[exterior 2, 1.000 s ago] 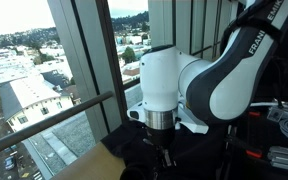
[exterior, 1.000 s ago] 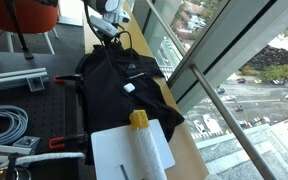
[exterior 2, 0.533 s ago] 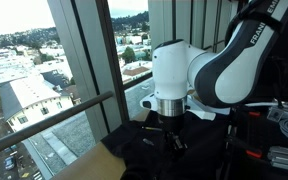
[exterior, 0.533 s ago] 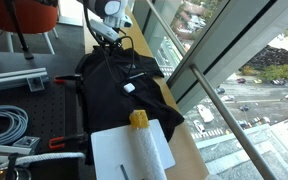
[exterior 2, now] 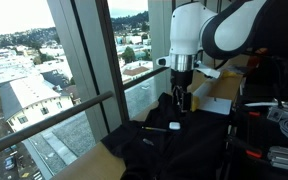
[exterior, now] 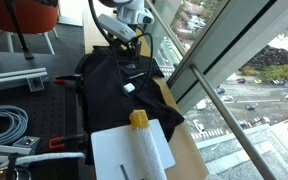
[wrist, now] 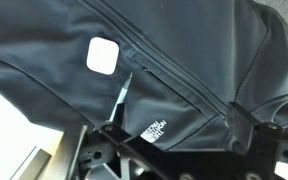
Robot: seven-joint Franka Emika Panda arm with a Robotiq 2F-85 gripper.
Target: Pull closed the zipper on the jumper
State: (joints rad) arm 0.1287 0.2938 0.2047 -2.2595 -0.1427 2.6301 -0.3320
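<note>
The black jumper [exterior: 119,88] lies spread on the table, also seen low in an exterior view [exterior 2: 169,150], and it fills the wrist view [wrist: 184,60]. A small white case [wrist: 103,55] sits on its front. The zipper [wrist: 174,72] runs as a thin dark line diagonally across the fabric, with a thin grey pen [wrist: 122,93] lying beside it. My gripper [wrist: 179,130] hangs open above the fabric with nothing between its fingers. It hovers over the jumper's far end near the collar [exterior: 124,38] and is raised clear of the cloth [exterior 2: 180,100].
A white paper sheet [exterior: 132,152] with a yellow object [exterior: 138,119] on it lies at the near end of the table. Window glass and a metal rail [exterior: 209,85] run close along one side. Cables [exterior: 4,125] and metal rails [exterior: 14,80] lie on the other side.
The gripper was shut low on the jumper near the collar. It has since opened, let go, and lifted up and away from the fabric.
</note>
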